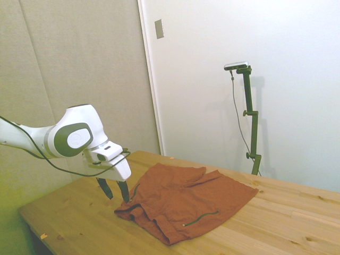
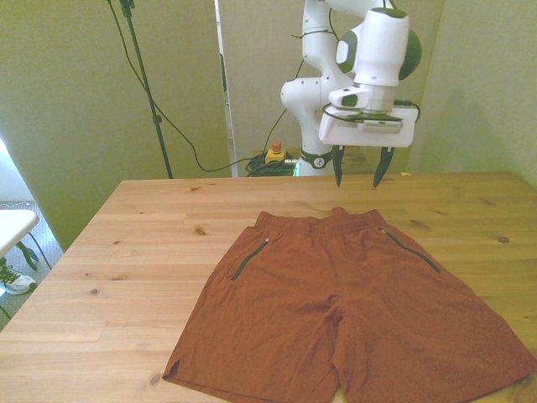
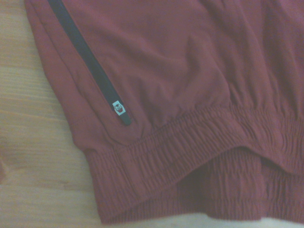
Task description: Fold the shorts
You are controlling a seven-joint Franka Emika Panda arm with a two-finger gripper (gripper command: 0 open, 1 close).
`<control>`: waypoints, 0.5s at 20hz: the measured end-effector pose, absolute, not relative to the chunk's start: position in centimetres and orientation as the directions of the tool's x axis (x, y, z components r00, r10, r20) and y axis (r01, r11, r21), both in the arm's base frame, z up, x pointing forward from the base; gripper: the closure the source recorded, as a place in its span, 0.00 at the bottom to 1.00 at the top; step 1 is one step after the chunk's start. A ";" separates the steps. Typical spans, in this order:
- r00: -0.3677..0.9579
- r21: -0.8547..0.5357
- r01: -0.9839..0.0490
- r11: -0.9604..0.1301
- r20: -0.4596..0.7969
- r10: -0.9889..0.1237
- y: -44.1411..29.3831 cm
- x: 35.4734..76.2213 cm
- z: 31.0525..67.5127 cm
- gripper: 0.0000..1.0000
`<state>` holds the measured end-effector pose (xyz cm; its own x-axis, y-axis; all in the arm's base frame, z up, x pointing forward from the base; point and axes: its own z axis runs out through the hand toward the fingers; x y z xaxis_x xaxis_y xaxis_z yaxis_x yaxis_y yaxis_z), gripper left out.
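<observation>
One garment: the shorts (image 2: 352, 311) lie spread flat, unfolded, on the surface (image 2: 126, 252), just below and ahead of the tool (image 2: 357, 180).
Tool state: fingers apart, empty, hovering above the waistband edge, not touching the cloth.
Wrist view: elastic waistband (image 3: 199, 152) and a dark zipper pocket line (image 3: 88, 61) lie directly under the tool.
Progress: no fold is visible; by this judgement the whole task remains, beginning with a grasp of the waistband or a side corner.
Surface: pale knotted wood, bare around the garment.
Room: plain light walls (image 1: 79, 64) behind the tool; cables (image 2: 180, 134) trail beyond the surface.
</observation>
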<state>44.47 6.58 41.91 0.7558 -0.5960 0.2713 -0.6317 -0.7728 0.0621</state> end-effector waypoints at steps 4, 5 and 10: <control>0.795 0.202 -0.557 -0.805 0.410 -0.447 10.8 44.9 40.1 0.00; 0.802 0.227 -0.539 -0.811 0.432 -0.413 11.9 44.7 39.6 0.00; 0.833 0.329 -0.471 -0.819 0.471 -0.290 16.0 43.2 37.3 0.00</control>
<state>43.24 15.98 37.27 0.8332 -0.2902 0.4707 -0.4707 -0.8188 0.3286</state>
